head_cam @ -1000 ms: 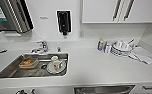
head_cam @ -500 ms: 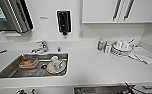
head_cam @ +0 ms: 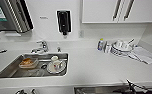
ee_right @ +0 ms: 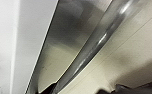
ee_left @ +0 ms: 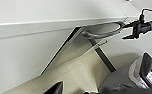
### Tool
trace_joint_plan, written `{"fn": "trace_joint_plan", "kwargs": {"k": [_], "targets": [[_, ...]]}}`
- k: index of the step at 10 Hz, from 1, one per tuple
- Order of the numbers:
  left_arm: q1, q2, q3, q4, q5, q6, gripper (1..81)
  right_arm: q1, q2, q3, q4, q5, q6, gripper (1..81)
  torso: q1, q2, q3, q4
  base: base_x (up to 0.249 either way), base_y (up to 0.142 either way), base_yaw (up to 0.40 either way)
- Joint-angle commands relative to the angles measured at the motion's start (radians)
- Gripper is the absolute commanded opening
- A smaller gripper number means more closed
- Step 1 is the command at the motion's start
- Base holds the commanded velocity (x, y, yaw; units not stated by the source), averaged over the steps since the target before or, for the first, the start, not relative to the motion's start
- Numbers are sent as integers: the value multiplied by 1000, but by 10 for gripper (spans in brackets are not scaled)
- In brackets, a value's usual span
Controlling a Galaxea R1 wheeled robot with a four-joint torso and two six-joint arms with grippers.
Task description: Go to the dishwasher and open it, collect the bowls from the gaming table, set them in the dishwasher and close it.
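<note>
The dishwasher [head_cam: 102, 89] shows as a dark steel strip under the white counter's front edge. Part of my right arm [head_cam: 135, 88] reaches down in front of it. In the right wrist view its steel front [ee_right: 74, 30] and shiny bar handle [ee_right: 99, 42] are very close to the camera. The left wrist view shows the same handle [ee_left: 102, 33] below the counter's edge, with my right gripper [ee_left: 132, 30] just beside its end. My left gripper [ee_left: 69, 90] hangs low over the pale floor. The gaming table is out of view.
A steel sink [head_cam: 14, 72] holds a cup on a plate [head_cam: 56, 66] and an orange sponge dish [head_cam: 28, 62]. Stacked dishes [head_cam: 120, 47], a small bottle [head_cam: 100, 44] and a cloth [head_cam: 144, 55] lie at the counter's right. White wall cabinets [head_cam: 117, 11] hang above.
</note>
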Motion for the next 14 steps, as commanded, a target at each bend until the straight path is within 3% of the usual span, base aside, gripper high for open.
{"fn": "trace_joint_plan", "kwargs": {"k": [1, 7, 14], "targets": [[-90, -37, 23, -2, 25, 7, 811, 104, -14, -24, -28, -25, 6, 811, 0, 0, 0, 0, 0, 0, 0], [-88, -40, 17, -5, 28, 7, 811, 78, 144, -112, -31, -25, 6, 811, 0, 0, 0, 0, 0, 0, 0], [-83, -28, 17, -2, 30, 9, 811, 14, 198, -224, -44, -19, 6, 811, 0, 0, 0, 0, 0, 0, 0]]}}
